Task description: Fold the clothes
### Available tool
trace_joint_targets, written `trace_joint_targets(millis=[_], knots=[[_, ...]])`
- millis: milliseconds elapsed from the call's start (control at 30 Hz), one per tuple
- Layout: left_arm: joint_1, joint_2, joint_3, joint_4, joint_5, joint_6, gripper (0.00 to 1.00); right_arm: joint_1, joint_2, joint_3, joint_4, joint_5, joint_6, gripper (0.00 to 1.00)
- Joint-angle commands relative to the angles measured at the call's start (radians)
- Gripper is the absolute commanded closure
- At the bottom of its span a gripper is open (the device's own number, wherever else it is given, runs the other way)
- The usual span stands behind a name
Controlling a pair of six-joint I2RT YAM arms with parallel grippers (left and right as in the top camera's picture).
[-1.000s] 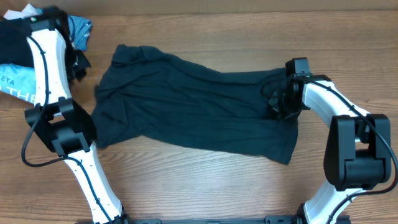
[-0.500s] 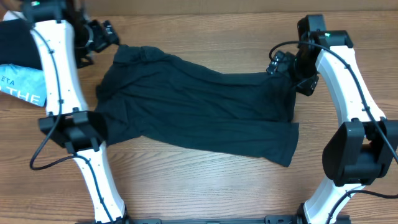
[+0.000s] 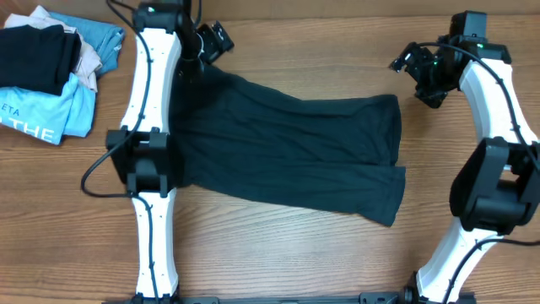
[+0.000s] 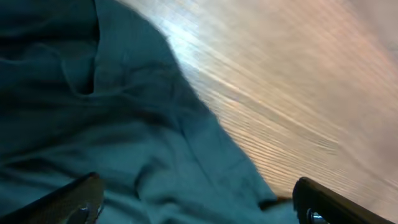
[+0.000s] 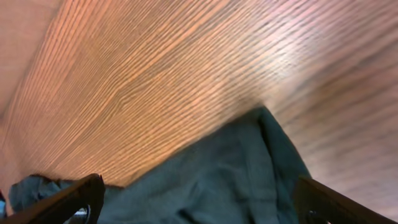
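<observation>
— Two grippers, and we are holding both spread wide with nothing between the fingers: the left gripper [image 3: 213, 39] and the right gripper [image 3: 419, 66].
— Where are we finding the clothes [image 3: 287, 148] from each?
— They are lying flat on the table [image 3: 278, 262], nearer our bases than either gripper. Beneath the left gripper the cloth is filling most of the wrist view. The right one is hanging just outward of the far corner, so we are judging the left arm closer.
— And the long axis?
— It is running from one gripper across to the other, dipping toward our side at the right gripper's end. The fabric is looking dark navy-teal, limp and rippled with shallow wrinkles; we are seeing no lettering.
</observation>
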Motion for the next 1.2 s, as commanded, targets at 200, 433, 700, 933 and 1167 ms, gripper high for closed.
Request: trace_joint_targets(millis=[200,433,700,933,1167], knots=[[0.019,0.123,-0.008,0.022,-0.085,-0.061,0.0,0.004,0.072,0.014,0.023,-0.026,0.001,0.01],[0.071,0.124,-0.008,0.101,-0.083,-0.123,0.0,0.005,0.08,0.013,0.003,-0.026,0.0,0.01],[0.074,0.144,-0.009,0.121,-0.043,-0.131,0.14,0.005,0.082,0.012,0.003,-0.025,0.001,0.03],[0.074,0.148,-0.009,0.118,-0.02,-0.13,0.75,0.005,0.089,0.012,0.011,0.035,0.001,0.07],[0.074,0.148,-0.009,0.093,-0.024,-0.119,0.53,0.005,0.15,0.012,0.018,0.034,0.023,0.08]])
